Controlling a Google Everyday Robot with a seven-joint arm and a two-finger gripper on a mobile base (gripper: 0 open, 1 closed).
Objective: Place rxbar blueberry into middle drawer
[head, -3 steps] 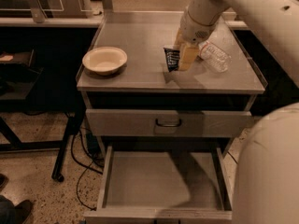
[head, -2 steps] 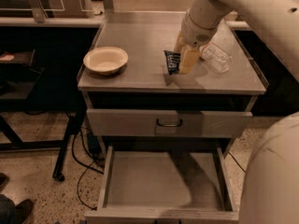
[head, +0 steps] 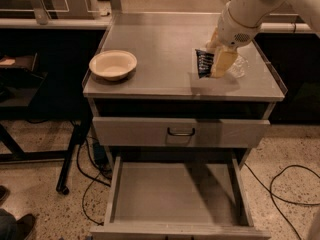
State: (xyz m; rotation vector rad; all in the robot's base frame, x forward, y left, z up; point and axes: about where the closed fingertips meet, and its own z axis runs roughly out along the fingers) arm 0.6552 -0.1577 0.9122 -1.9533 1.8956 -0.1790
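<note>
The gripper [head: 212, 67] hangs over the right half of the cabinet top [head: 160, 44], its cream plastic fingers [head: 223, 64] clamped on the rxbar blueberry [head: 203, 63]. The bar is a thin flat rectangle in a dark, glossy wrapper with pale print, held upright on edge. A clear, crinkled plastic water bottle [head: 240, 66] lies just behind it. A round beige bowl [head: 113, 64] sits on the top's left side. Below the top, the closed drawer front [head: 150, 132] bears a dark loop handle [head: 181, 132]. Lower still, the middle drawer [head: 170, 194] stands pulled open, matte grey metal with low walls.
</note>
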